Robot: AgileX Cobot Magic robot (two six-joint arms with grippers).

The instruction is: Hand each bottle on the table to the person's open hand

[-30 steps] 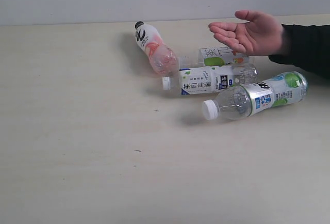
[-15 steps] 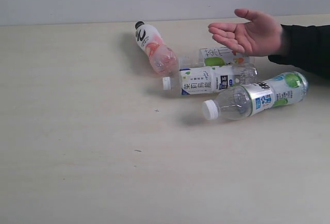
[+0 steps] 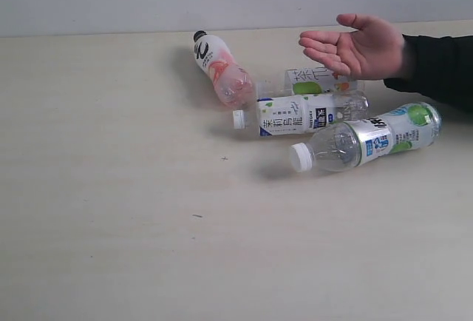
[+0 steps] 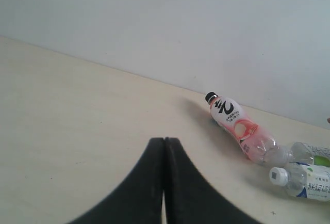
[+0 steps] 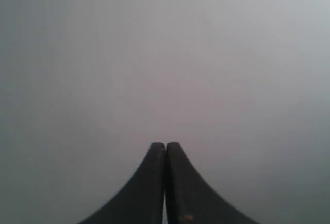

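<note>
While the left hand [image 4: 164, 141] is pressed together, the pink-labelled bottle [image 4: 238, 127] lies well beyond it.

Four small clear drink bottles, all on their sides, clustered right of centre on the pale beige table [image 3: 111, 210].
Pink-labelled bottle [image 3: 222, 69], black cap far-left; far white-green bottle [image 3: 314, 82] partly behind the open hand [image 3: 358, 46], which hovers palm-up with a black cuff; middle white-green bottle [image 3: 299, 114] and near white-green bottle [image 3: 369, 137], white caps pointing left.
</note>
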